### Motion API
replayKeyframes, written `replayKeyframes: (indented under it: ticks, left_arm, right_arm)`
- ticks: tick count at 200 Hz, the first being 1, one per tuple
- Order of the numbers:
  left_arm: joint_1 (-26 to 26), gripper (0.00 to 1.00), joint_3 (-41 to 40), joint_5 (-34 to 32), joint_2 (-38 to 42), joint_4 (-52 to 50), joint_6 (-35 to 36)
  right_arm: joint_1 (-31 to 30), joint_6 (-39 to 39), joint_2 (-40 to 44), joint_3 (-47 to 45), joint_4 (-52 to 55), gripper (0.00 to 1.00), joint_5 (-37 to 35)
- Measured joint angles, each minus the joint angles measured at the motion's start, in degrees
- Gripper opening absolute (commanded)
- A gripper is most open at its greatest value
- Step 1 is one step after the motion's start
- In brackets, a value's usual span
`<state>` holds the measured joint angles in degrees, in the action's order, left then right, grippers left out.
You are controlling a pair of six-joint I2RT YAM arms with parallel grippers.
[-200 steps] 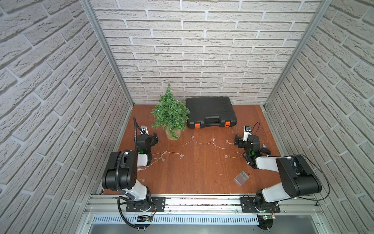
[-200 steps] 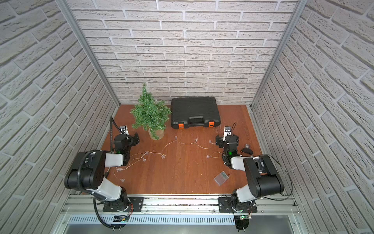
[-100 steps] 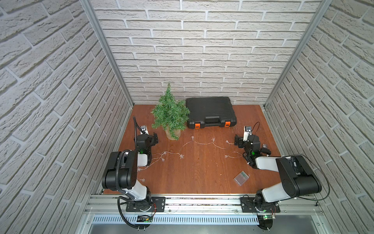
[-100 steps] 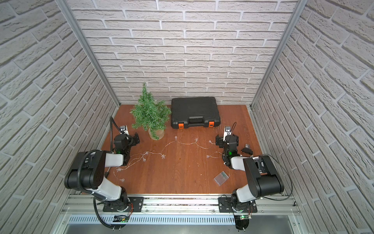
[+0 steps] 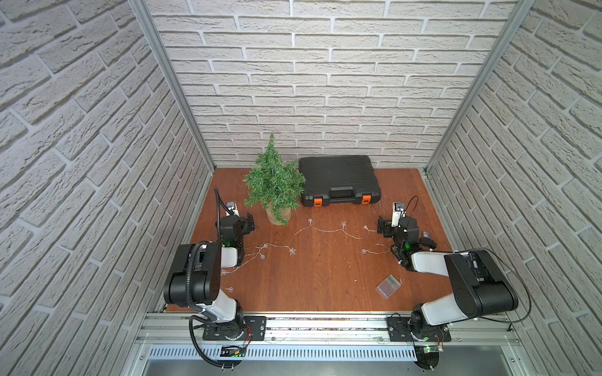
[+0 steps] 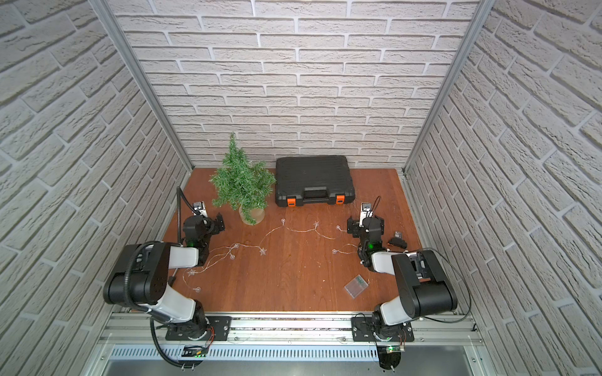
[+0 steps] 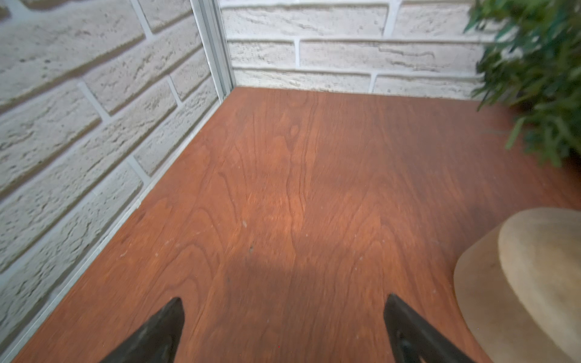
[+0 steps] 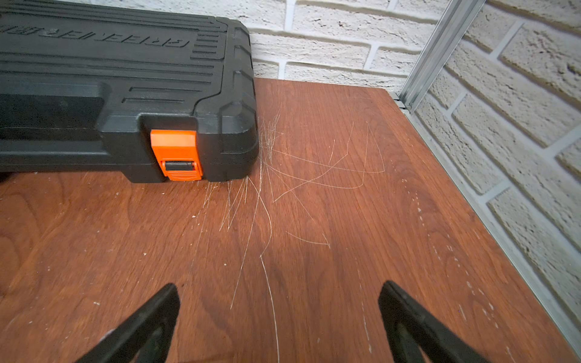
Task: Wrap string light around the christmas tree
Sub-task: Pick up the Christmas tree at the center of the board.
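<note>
Top views are giving us the layout: nearest the rail the clear box (image 5: 388, 286) is lying by our right arm, and the string light (image 5: 292, 250) is trailing left to right across the table (image 5: 325, 293), between and rail-side of the left gripper (image 5: 250, 224) and right gripper (image 5: 383, 228), both gaping wide, empty, pointing toward the back wall. Farther off the christmas tree (image 5: 275, 182) is standing upright just beside our left gripper, so we are judging that arm nearer, with the black case (image 5: 338, 179) crowding the tree's right and its lid shut.
</note>
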<state>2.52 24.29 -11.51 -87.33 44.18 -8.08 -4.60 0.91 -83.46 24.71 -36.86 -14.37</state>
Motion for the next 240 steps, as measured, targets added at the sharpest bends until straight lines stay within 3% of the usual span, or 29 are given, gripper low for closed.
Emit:
replayKeyframes:
  ticks: [28, 52, 92, 127, 156, 204, 240]
  left_arm:
    - [0.0, 0.98, 5.0, -0.8, 8.7, -11.8, -0.9]
    - [0.1, 0.98, 7.9, -3.0, 21.4, -20.3, -7.3]
    - [1.3, 0.98, 14.5, -1.4, 40.2, -43.1, -19.1]
    - [1.4, 0.98, 22.9, 3.8, 49.0, -62.6, -24.2]
    - [-4.1, 0.98, 37.0, 7.4, 46.8, -74.0, -22.1]
    - [-25.9, 0.98, 56.4, 3.2, 28.7, -80.1, -9.9]
    - [-28.1, 0.98, 62.7, -2.5, 15.4, -80.2, -3.2]
  right_arm:
    - [0.0, 0.8, 3.8, 15.4, 21.4, 0.99, -2.2]
    - [0.0, 1.6, 7.3, 25.3, 30.9, 0.99, -2.4]
    - [0.0, 7.8, 19.0, 26.5, 42.3, 0.99, 0.7]
    - [0.3, 13.1, 25.8, 27.7, 51.6, 0.99, 4.0]
    - [0.3, 14.5, 31.5, 26.4, 55.2, 0.99, 9.5]
    - [0.2, 11.9, 42.7, 18.9, 55.3, 1.0, 18.9]
    - [0.1, 9.1, 45.7, 16.8, 56.1, 1.0, 22.6]
